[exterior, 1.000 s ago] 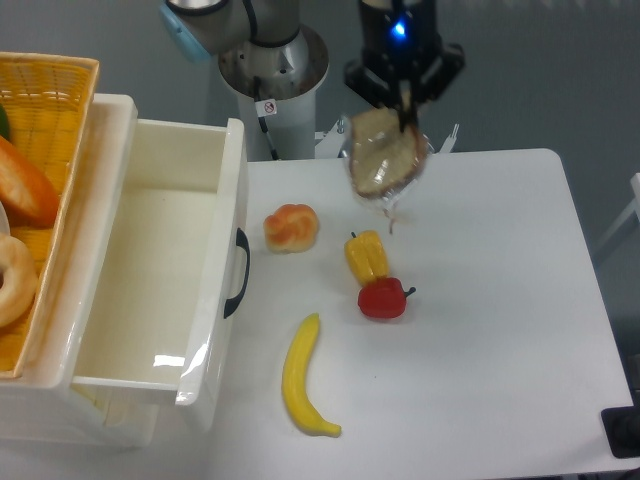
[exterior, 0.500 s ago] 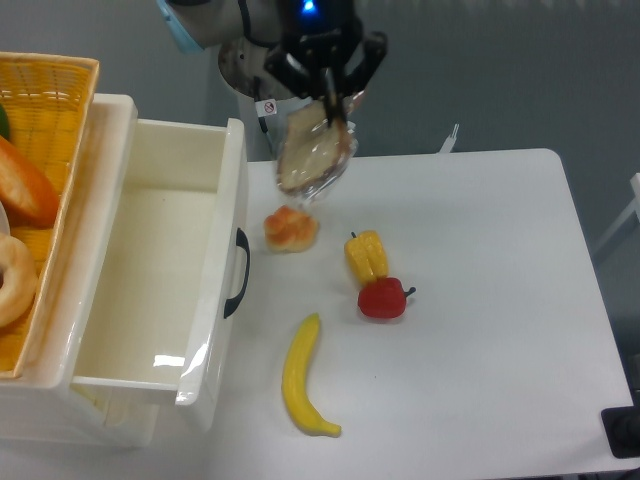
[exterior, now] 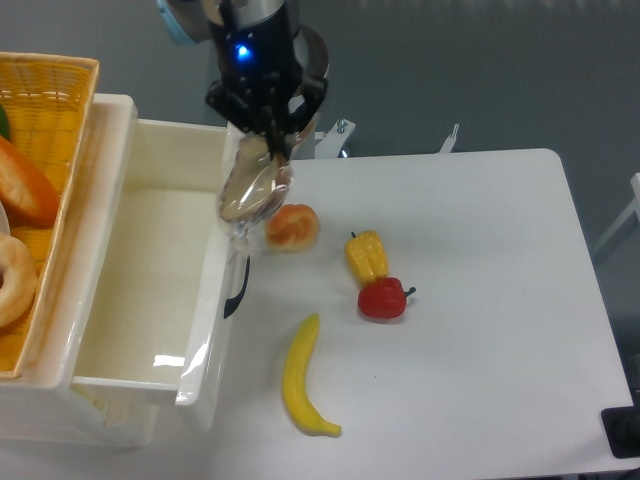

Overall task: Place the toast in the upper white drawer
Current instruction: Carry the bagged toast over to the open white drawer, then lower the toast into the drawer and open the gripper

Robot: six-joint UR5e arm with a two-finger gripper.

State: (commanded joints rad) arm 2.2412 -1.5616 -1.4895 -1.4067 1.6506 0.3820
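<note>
A banana [exterior: 303, 380] lies nearest on the table [exterior: 480, 320], with a red pepper [exterior: 383, 298] and a yellow pepper [exterior: 366, 256] beyond it. Farther back a bun [exterior: 291, 226] sits just beside the drawer [exterior: 150, 290]. The gripper [exterior: 268, 130] clamps the toast [exterior: 254, 186] in the air above the drawer's front wall, and a basket [exterior: 45, 150] sits at far left.

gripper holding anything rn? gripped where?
Yes: the gripper is shut on the toast, pinching its top edge; the slice hangs below in its plastic wrap.
</note>
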